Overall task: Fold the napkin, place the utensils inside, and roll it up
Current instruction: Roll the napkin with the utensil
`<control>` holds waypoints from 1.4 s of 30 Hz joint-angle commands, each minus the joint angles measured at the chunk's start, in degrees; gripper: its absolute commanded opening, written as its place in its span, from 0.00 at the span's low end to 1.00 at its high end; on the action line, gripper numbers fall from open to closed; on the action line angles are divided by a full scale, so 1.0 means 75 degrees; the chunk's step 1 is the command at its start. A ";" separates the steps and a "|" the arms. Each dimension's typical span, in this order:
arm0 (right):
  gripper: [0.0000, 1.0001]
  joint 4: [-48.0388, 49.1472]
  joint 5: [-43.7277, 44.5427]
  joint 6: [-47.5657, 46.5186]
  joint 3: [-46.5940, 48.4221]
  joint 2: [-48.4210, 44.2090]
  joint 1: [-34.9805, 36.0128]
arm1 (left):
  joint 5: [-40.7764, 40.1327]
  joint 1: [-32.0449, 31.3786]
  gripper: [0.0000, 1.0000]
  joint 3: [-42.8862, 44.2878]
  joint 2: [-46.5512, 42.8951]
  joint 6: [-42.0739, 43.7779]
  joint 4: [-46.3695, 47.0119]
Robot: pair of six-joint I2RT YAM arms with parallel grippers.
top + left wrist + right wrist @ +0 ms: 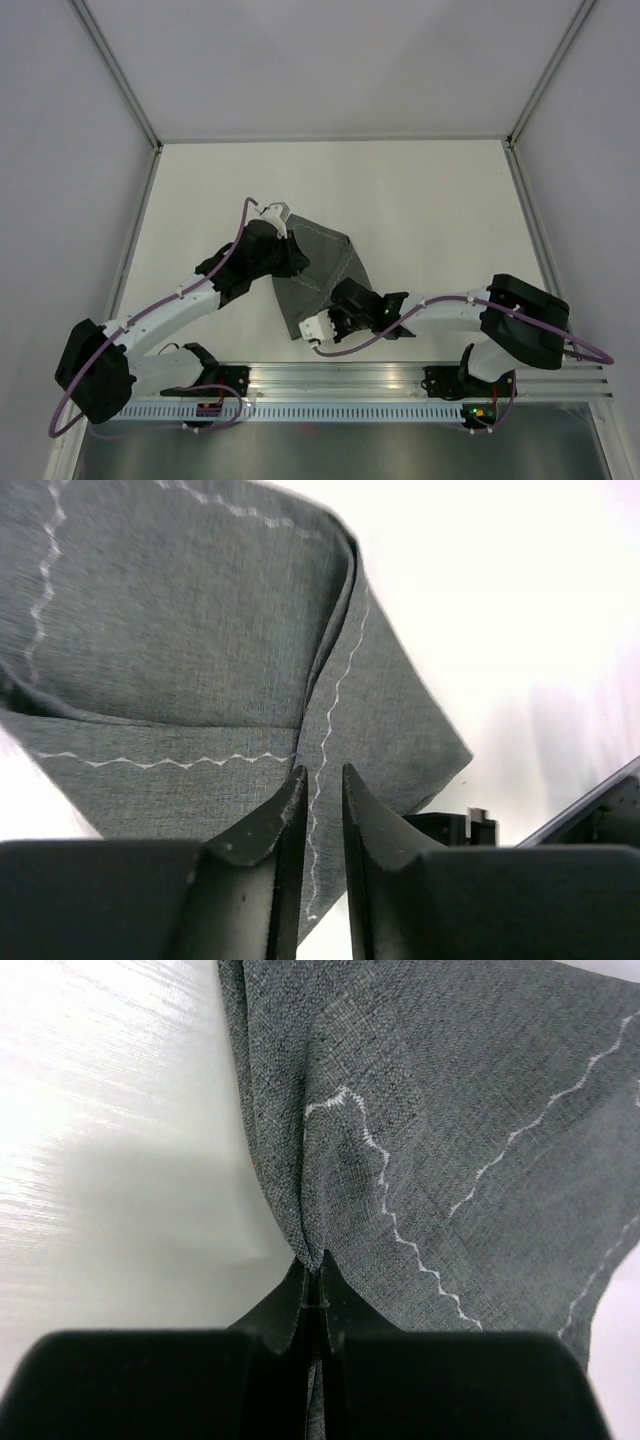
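The napkin (pixel 322 265) is lying near the middle of the white table (pixel 430 200), dark grey and partly folded, so that from above it is showing as an uneven shape with 1 diagonal crease running across it. The 2 arms are reaching in toward it from either side.

The left gripper (pixel 276 213) is hovering well above the napkin's left part. In the left wrist view its 2 fingers (pixel 285 825) are standing close together with a slim gap between them. Grey cloth and a wavy light stitched line (pixel 335 700) are showing in that gap. The jaws are not pinching the fabric, only hanging over it. Beyond the fingertips a folded layer is lying over another, its edge curving away from the camera.

The right gripper (pixel 318 1278) is working at the napkin's near edge, close to its near left corner. Its jaws are pressing fully together on a pinch of the cloth, and the fabric is puckering and fanning out from the fingertips, with the stitched line bending around the pinch.
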 commanded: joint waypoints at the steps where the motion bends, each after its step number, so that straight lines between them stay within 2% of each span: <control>1: 0.00 -0.1677 -0.0986 0.0279 0.0587 0.0238 -0.0229 | -0.0708 0.0050 0.24 -0.0028 -0.0968 -0.0204 -0.0207; 3: 0.01 -0.2459 -0.1664 0.0279 0.1137 0.0448 -0.0604 | -0.1129 0.0050 0.16 -0.0121 -0.1552 -0.0216 -0.0289; 11: 0.00 -0.5239 -0.3858 -0.0107 0.3703 0.1994 -0.2150 | -0.2138 0.0027 0.02 -0.0462 -0.2973 0.0252 -0.0184; 17: 0.00 -0.7416 -0.4807 -0.0692 0.5379 0.3563 -0.2679 | -0.2126 -0.0160 0.02 -0.0263 -0.3408 0.1048 -0.0008; 21: 0.00 -0.8568 -0.5324 -0.1044 0.6446 0.4362 -0.2984 | -0.3015 -0.1119 0.02 -0.0204 -0.3688 0.1844 0.0167; 26: 0.01 -0.9587 -0.5617 -0.1326 0.7408 0.5147 -0.3195 | -0.4000 -0.2057 0.09 -0.0391 -0.4181 0.2689 0.0648; 27: 0.00 -0.9647 -0.5640 -0.1338 0.7490 0.5218 -0.3218 | -0.4176 -0.2129 0.13 -0.0415 -0.4344 0.2864 0.0683; 28: 0.00 -0.9694 -0.5629 -0.1338 0.7572 0.5266 -0.3230 | -0.4305 -0.2164 0.26 -0.0403 -0.4403 0.2959 0.0730; 30: 0.00 -0.9730 -0.5594 -0.1326 0.7608 0.5418 -0.3242 | -0.4191 -0.2188 0.32 -0.0310 -0.4637 0.3297 0.0730; 32: 0.00 -0.9800 -0.5606 -0.1326 0.7655 0.5558 -0.3265 | -0.3816 -0.2188 0.33 -0.0205 -0.4673 0.3568 0.0707; 36: 0.00 -1.0057 -0.5734 -0.1315 0.8086 0.5956 -0.3300 | -0.3159 -0.2269 0.37 0.0357 -0.4031 0.4130 0.0169; 42: 0.00 -1.0644 -0.6004 -0.1385 0.8767 0.6554 -0.3511 | -0.3802 -0.3159 0.39 0.0371 -0.2846 0.5066 0.0272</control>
